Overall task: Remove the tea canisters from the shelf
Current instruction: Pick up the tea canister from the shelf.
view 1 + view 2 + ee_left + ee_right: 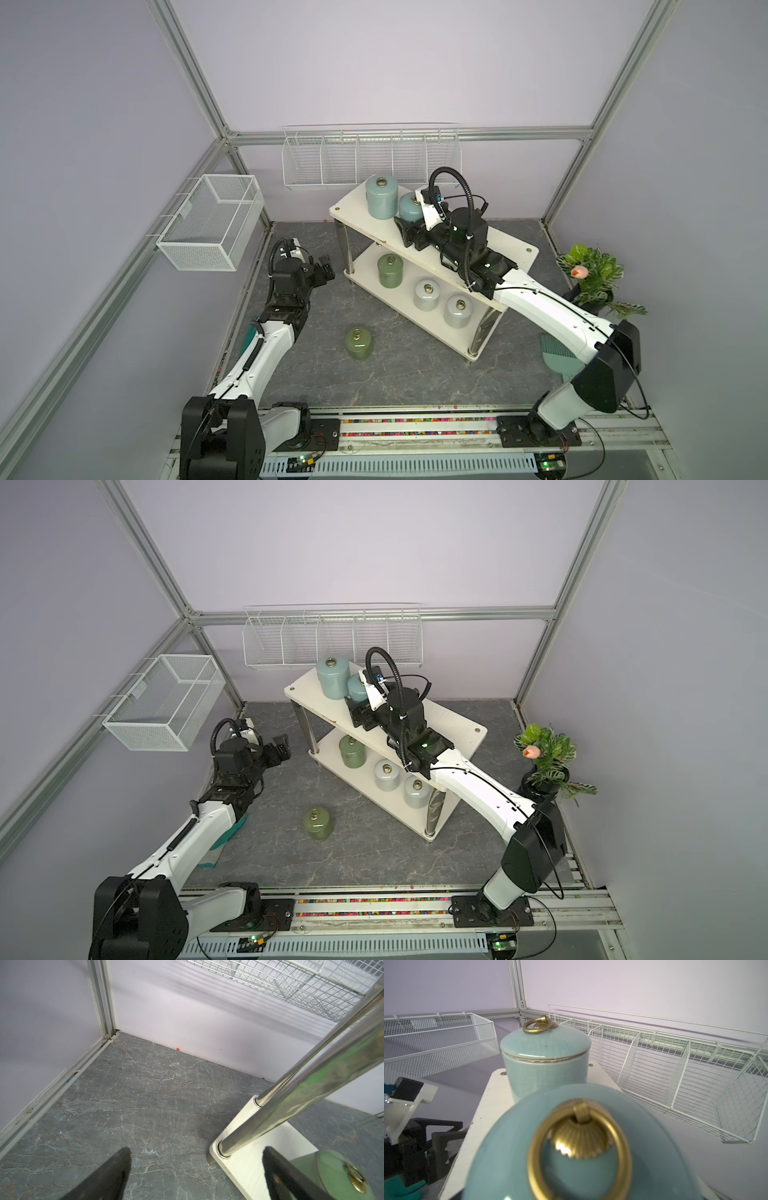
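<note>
I can't tell if right claw grips the light blue canister at its tips; looks slick, brittle, so I'd take mid-body.

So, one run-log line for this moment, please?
left gripper open, empty | right gripper at nearer light blue canister | one olive canister off shelf

Closest blue jar fills the right wrist view, all blurry and cropped; green jar is cropped too, in the left one.

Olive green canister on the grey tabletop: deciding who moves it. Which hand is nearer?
Left. Left hand hovers low beyond the olive green canister; right hand is at the cream shelf's top tier.
</note>
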Robot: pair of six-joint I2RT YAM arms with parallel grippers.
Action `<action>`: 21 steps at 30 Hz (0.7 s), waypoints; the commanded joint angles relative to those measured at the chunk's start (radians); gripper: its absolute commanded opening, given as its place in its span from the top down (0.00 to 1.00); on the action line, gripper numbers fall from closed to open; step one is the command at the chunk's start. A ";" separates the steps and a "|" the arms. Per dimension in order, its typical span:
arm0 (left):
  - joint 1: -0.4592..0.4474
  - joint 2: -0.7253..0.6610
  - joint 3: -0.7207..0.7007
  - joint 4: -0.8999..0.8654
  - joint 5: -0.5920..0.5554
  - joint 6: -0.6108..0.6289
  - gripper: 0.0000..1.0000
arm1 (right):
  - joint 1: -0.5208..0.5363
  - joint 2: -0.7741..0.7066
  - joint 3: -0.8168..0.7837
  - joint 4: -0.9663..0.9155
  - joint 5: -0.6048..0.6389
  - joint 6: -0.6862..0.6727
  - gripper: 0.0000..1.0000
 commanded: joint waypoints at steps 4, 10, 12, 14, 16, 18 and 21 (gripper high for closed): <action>-0.005 0.007 -0.009 0.015 -0.012 0.017 0.00 | -0.011 0.010 0.013 0.059 0.019 0.021 0.08; -0.005 0.011 -0.011 0.015 -0.016 0.022 0.00 | -0.012 0.011 0.016 0.054 0.011 0.027 0.12; -0.004 0.011 -0.012 0.015 -0.019 0.021 0.00 | -0.013 0.012 0.016 0.052 0.009 0.028 0.15; -0.004 0.011 -0.014 0.018 -0.020 0.021 0.00 | -0.012 0.015 0.016 0.050 0.005 0.030 0.18; -0.004 0.013 -0.012 0.018 -0.021 0.024 0.00 | -0.012 0.013 0.012 0.051 -0.003 0.032 0.21; -0.004 0.015 -0.012 0.016 -0.020 0.025 0.00 | -0.012 0.008 0.007 0.050 -0.007 0.034 0.24; -0.004 0.015 -0.010 0.015 -0.023 0.026 0.00 | -0.013 -0.001 0.002 0.050 -0.023 0.036 0.27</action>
